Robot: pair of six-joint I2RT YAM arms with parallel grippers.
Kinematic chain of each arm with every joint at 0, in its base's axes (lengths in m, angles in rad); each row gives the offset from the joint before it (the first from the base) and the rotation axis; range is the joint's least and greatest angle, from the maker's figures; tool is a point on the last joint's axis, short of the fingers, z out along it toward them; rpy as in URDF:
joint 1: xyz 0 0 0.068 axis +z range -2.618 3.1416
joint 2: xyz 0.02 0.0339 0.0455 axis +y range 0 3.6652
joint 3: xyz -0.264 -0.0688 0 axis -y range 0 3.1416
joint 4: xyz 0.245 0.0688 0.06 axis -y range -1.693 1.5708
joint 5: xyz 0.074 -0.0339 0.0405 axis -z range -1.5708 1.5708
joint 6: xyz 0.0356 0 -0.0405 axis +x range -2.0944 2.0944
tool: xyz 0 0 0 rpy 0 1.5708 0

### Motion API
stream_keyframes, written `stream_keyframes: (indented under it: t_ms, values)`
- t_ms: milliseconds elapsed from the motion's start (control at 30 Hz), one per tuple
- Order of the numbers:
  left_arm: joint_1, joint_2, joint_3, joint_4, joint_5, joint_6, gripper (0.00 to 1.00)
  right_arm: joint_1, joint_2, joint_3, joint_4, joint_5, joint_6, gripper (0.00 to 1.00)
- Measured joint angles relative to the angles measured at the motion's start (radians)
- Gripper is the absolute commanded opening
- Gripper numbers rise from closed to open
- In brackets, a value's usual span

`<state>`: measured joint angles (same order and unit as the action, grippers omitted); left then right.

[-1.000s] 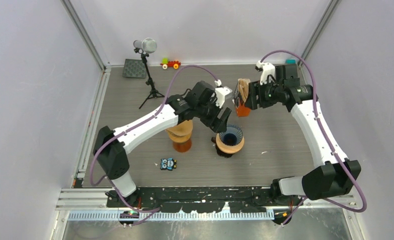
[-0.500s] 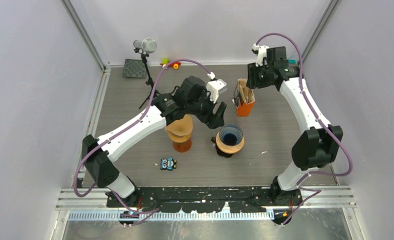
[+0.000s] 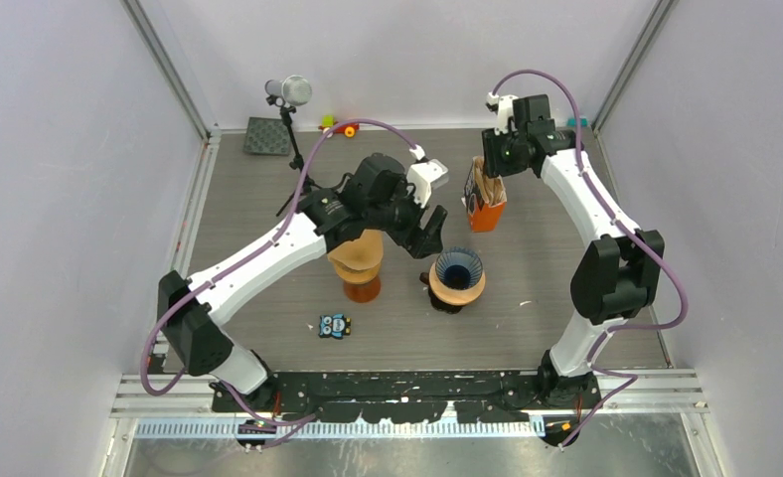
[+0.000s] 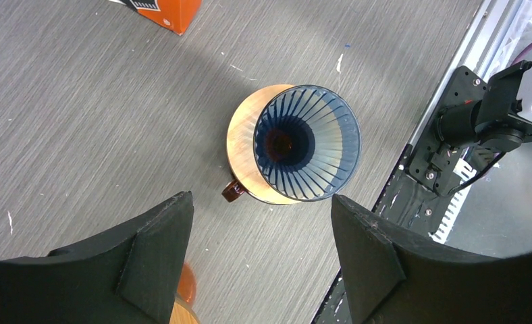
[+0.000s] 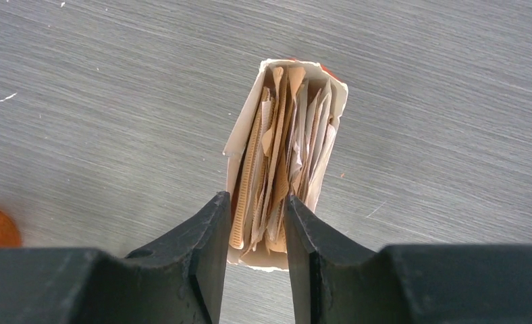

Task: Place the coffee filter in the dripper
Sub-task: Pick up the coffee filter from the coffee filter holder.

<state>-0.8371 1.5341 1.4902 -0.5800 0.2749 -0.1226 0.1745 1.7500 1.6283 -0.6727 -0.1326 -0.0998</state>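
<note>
From above, the blue dripper (image 3: 459, 268) sits on the surface (image 3: 566, 288), with the coffee filters (image 3: 481, 179) upright in an orange box (image 3: 485, 213) just behind it. In the left wrist view, the left fingers (image 4: 156, 260) gape wide and empty over the dripper (image 4: 307, 142). In the right wrist view, the right fingers (image 5: 199, 260) hang narrowly parted over the coffee filters (image 5: 283, 158), gripping none.

The right arm's elbow swings up and in toward the back. The right gripper (image 5: 253, 202) moves in at a slant over the filter box (image 3: 487, 207), its narrow gap lined up on the filters (image 5: 277, 148). Meanwhile the left gripper (image 4: 260, 199) eases back slightly from the dripper (image 4: 307, 143), elbow sliding outward.
</note>
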Motion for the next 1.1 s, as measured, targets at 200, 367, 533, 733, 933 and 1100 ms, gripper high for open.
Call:
stream_keyframes:
  t_ms: [200,367,533,733,933,1100]
  values:
    - [0.003,-0.013,-0.011,0.002,0.002,0.001,0.77,0.006,0.014,0.003,0.014,0.009,-0.004,0.29]
    - [0.005,-0.025,-0.019,0.006,0.002,0.001,0.77,0.007,0.031,0.003,0.014,0.018,-0.004,0.22]
    - [0.006,-0.029,-0.02,0.007,0.002,0.001,0.77,0.007,0.033,0.006,0.014,0.021,-0.005,0.14]
    - [0.006,-0.029,-0.021,0.007,0.002,0.002,0.77,0.007,0.033,0.034,0.013,0.024,-0.005,0.03]
    - [0.008,-0.029,-0.025,0.007,0.002,0.004,0.77,0.007,0.032,0.073,0.01,0.028,-0.004,0.02]
    - [0.008,-0.03,-0.027,0.007,0.003,0.005,0.77,0.007,0.027,0.086,0.004,0.036,-0.003,0.25]
